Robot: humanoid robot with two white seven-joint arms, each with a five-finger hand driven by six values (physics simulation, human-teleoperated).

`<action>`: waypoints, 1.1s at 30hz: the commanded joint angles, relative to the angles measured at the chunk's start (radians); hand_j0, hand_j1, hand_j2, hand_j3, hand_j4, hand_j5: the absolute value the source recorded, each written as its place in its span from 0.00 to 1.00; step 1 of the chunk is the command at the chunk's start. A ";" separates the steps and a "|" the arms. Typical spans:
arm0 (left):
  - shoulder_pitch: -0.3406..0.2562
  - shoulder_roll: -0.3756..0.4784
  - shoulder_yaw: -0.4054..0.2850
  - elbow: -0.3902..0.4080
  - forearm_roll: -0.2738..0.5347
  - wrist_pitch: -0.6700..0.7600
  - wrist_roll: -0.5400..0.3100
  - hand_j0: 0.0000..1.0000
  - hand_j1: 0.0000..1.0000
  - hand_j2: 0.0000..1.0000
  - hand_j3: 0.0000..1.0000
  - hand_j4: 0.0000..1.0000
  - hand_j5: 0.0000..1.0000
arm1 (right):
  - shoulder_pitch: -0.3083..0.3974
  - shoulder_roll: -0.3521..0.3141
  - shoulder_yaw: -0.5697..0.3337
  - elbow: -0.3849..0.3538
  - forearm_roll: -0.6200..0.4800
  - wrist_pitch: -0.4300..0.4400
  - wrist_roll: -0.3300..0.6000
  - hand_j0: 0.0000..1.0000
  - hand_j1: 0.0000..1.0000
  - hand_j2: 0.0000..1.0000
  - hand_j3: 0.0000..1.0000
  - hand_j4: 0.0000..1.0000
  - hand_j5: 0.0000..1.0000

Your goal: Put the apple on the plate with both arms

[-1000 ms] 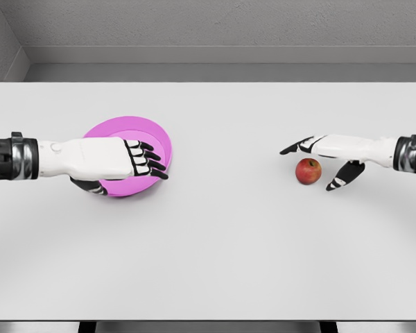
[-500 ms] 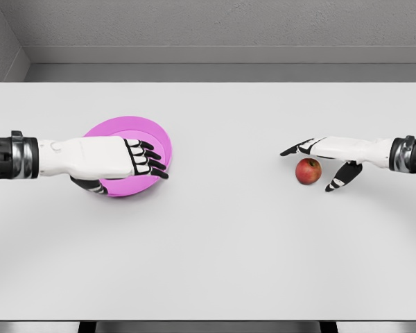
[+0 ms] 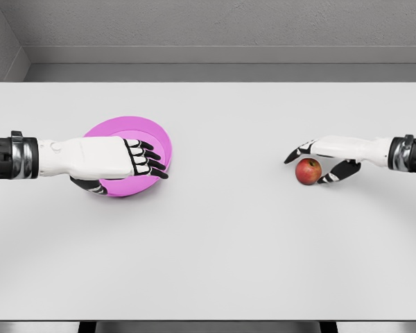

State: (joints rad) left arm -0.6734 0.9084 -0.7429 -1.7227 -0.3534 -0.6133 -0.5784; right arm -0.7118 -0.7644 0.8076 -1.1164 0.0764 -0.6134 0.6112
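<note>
Fingers, left hand (image 3: 118, 158): held above the plate, reaching over its inside toward the right edge, thumb over its near left part, the rim not pinched; the arm comes in from the bench's left edge.
Plate (image 3: 142, 133): pink and round, on the left half of the bench, roughly midway between far and near edges; it lies flat on the surface, not in a grasp. Nothing lies in it.
Bench (image 3: 222, 243): plain white, carrying only the plate and the apple.
Apple (image 3: 308, 171): red, upright, resting on the right half of the bench, well apart from the plate.
Fingers, right hand (image 3: 317, 160): cupped around the apple, long fingers arching over its far side and thumb on its near right side; whether they press on the skin or stand just off it cannot be told.
Done so far: left hand held over the plate; right hand placed around the apple.
Left to do: by my reading, nearly everything that counts, namely closing firmly on the apple, lifting it, bringing apple and plate together, and setting the fruit in the plate.
</note>
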 commanded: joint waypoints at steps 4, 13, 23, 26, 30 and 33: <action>0.000 0.001 0.000 0.000 0.005 0.002 0.000 1.00 1.00 1.00 1.00 1.00 1.00 | 0.000 0.007 0.001 0.000 -0.007 0.003 0.000 0.62 0.62 0.62 0.62 0.62 0.62; 0.000 0.001 0.000 0.000 0.005 0.002 0.000 1.00 1.00 1.00 1.00 1.00 1.00 | 0.000 0.010 0.009 0.000 -0.013 0.003 0.000 0.40 0.40 0.40 0.40 0.40 0.40; -0.032 0.011 0.023 0.074 0.011 0.002 0.002 1.00 1.00 1.00 1.00 1.00 1.00 | -0.051 0.146 0.102 -0.180 -0.035 0.003 0.000 0.42 0.42 0.42 0.42 0.42 0.42; -0.032 0.011 0.028 0.074 0.011 0.002 0.002 1.00 1.00 1.00 1.00 1.00 1.00 | -0.067 0.186 0.148 -0.180 -0.033 0.003 0.000 0.43 0.43 0.43 0.43 0.43 0.43; -0.032 0.009 0.027 0.074 0.008 0.002 0.002 1.00 1.00 1.00 1.00 1.00 1.00 | -0.080 0.189 0.142 -0.174 -0.030 0.003 0.000 0.84 0.84 0.84 0.84 0.84 0.84; -0.032 0.003 0.025 0.074 0.005 0.002 0.002 1.00 1.00 1.00 1.00 1.00 1.00 | -0.081 0.185 0.134 -0.178 -0.029 0.003 0.000 1.00 1.00 1.00 1.00 1.00 1.00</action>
State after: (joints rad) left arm -0.7041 0.9127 -0.7183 -1.6504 -0.3517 -0.6134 -0.5773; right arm -0.7946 -0.5811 0.9443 -1.2912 0.0537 -0.6137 0.6112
